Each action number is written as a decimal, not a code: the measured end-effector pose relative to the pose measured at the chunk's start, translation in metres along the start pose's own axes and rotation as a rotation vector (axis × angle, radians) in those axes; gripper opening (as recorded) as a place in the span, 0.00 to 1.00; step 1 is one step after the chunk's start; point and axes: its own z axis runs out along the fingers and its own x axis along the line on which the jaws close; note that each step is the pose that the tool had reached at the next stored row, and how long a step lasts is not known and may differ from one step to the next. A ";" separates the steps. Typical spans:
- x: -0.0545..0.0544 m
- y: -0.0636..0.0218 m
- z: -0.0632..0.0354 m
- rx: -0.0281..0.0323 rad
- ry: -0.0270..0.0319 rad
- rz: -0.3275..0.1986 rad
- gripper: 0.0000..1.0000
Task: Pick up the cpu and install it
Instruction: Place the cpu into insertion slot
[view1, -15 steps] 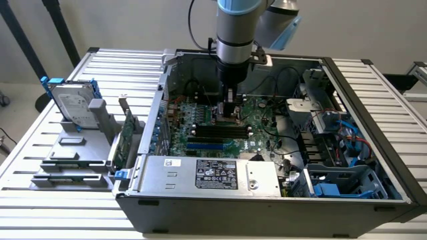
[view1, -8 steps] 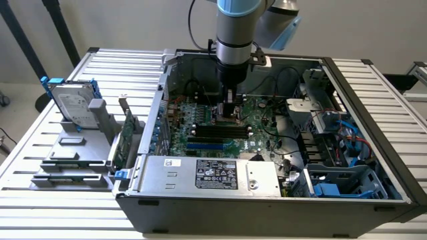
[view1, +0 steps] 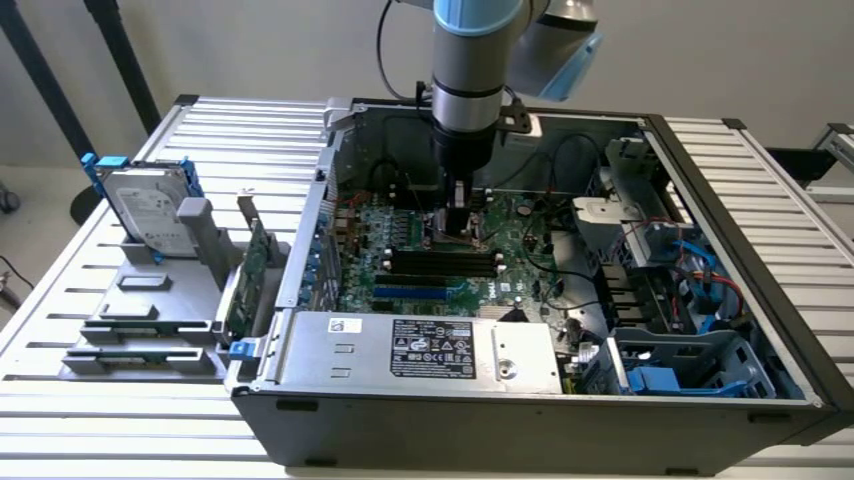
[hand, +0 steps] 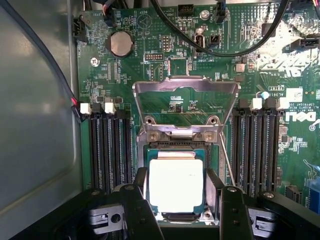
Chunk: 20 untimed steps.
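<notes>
The cpu (hand: 176, 185), a small square chip with a bright silver top, lies level in or just over the motherboard socket (hand: 150, 150). The socket's metal load plate (hand: 185, 89) stands hinged up behind it. My gripper (hand: 177, 174) straddles the chip, and its black fingers (hand: 140, 182) lie against two opposite edges, shut on it. In the exterior view the gripper (view1: 461, 228) reaches straight down into the open computer case (view1: 534, 410), over the middle of the green motherboard (view1: 400, 240).
Black memory slots (hand: 107, 145) flank the socket on both sides, and black cables (hand: 225, 47) loop across the board beyond it. Outside the case, on the exterior view's left, a hard drive with blue rails (view1: 140, 210) and a green circuit card (view1: 250, 270) stand in grey holders. The power supply (view1: 427, 350) fills the case's near side.
</notes>
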 end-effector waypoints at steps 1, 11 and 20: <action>0.000 0.0000 0.0003 -0.0001 -0.0017 0.000 0.55; 0.000 -0.0001 0.0026 -0.0004 -0.0070 0.000 0.55; 0.000 -0.0002 0.0040 -0.0008 -0.0159 0.000 0.55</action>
